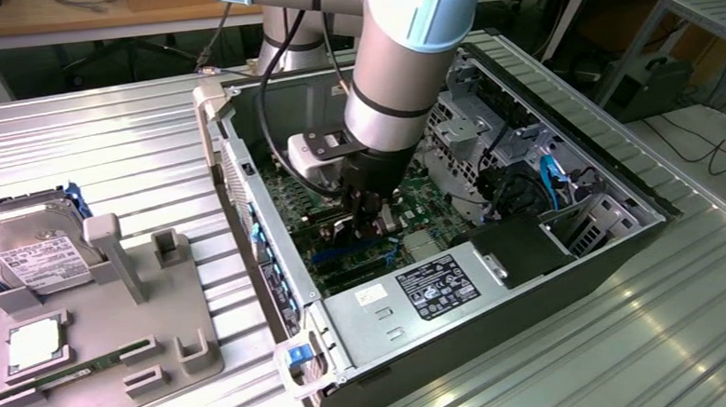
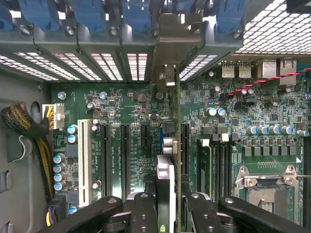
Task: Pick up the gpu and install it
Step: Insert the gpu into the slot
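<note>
Black fingers (image 2: 141, 216) of the end effector (image 2: 167, 213) sit closest to us in the wrist view. They are drawn in narrow and clamp the gpu (image 2: 165, 182) between them. We see the card edge-on, standing upright over the green motherboard (image 2: 121, 107). It runs parallel to the long black expansion slots (image 2: 124, 155) and is well apart from the white slot (image 2: 83, 160). Its silver end bracket (image 2: 170, 53) is at the end far from the fingers, up against the perforated rear wall of the computer case (image 1: 557, 91), beside a row of blue clips (image 2: 90, 12). The CPU socket (image 2: 265, 187) lies off to one side of the card. We cannot tell whether the card's lower edge touches a slot.

From the exterior view, the arm (image 1: 406, 61) reaches straight down into the open case, which lies on its side on the ribbed metal desk (image 1: 110, 133). The end effector is low over the board, near the power supply (image 1: 430, 289). On the exterior view's left, outside the case, a grey holder (image 1: 157, 308) carries a silver hard drive (image 1: 30, 254) and a narrow green memory stick (image 1: 80, 372).
</note>
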Controlling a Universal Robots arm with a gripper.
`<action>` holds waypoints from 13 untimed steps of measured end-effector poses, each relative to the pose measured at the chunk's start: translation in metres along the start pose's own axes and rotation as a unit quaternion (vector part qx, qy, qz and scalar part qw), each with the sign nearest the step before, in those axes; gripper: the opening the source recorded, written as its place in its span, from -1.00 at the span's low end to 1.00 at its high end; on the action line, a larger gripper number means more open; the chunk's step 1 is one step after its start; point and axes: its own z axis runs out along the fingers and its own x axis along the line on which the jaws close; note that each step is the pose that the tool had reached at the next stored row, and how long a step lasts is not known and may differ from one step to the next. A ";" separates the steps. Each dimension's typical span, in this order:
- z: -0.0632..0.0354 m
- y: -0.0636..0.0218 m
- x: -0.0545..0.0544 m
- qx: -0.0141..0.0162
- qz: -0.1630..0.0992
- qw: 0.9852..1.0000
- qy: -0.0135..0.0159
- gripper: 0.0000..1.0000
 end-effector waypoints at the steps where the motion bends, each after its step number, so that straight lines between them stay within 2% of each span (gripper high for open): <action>1: -0.0008 0.0000 0.000 0.000 0.000 1.000 0.000 -0.44; 13: -0.0012 0.0001 0.002 -0.001 0.000 1.000 0.000 -0.44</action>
